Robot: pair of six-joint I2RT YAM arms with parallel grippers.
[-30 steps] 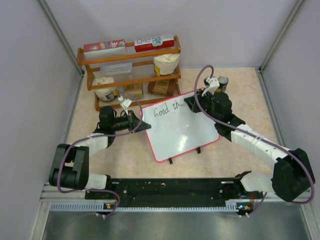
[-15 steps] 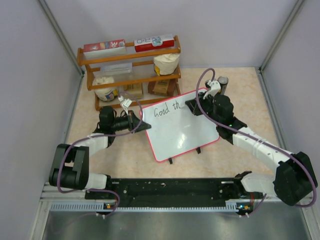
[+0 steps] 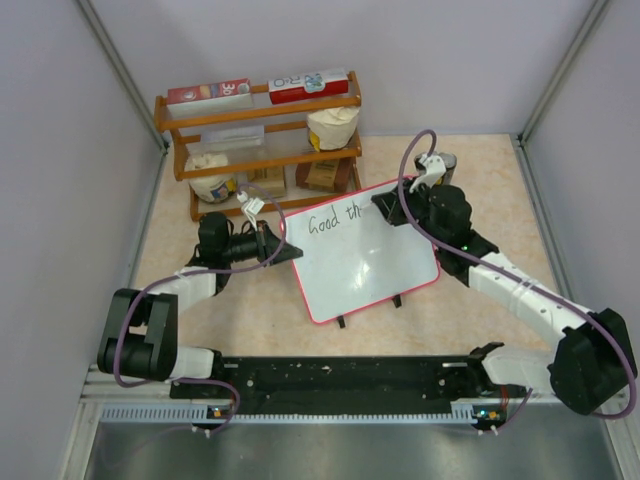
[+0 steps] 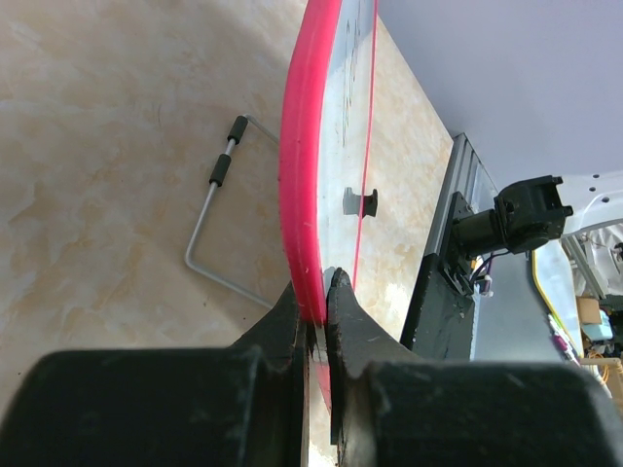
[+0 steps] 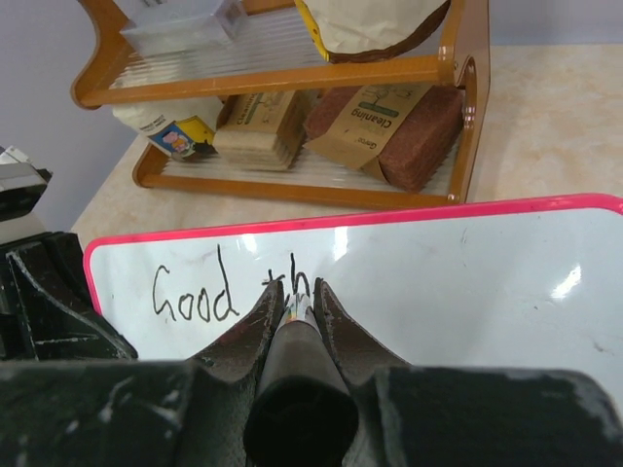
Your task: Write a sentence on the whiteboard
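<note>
- The whiteboard (image 3: 365, 265) sits mid-counter (image 3: 490, 170), just in front of a wooden shelf (image 3: 260, 140) stocked with packets.
- The left claw (image 4: 313, 292) is clamped tight on the board's red left edge.
- The right claw (image 5: 294, 292) is closed around a black marker (image 5: 295, 375), whose tip touches the board.
- The sentence (image 5: 229, 292) reads "Good th" along the top, with the tip at the "h".

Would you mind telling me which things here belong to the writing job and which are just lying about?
In use: whiteboard, gripped at its edge by the left hand; sentence, reading "Good th"; marker, held in the right hand.
Lying about: wooden rack; boxes on its top shelf; pack of cleaning pads on its bottom shelf.
</note>
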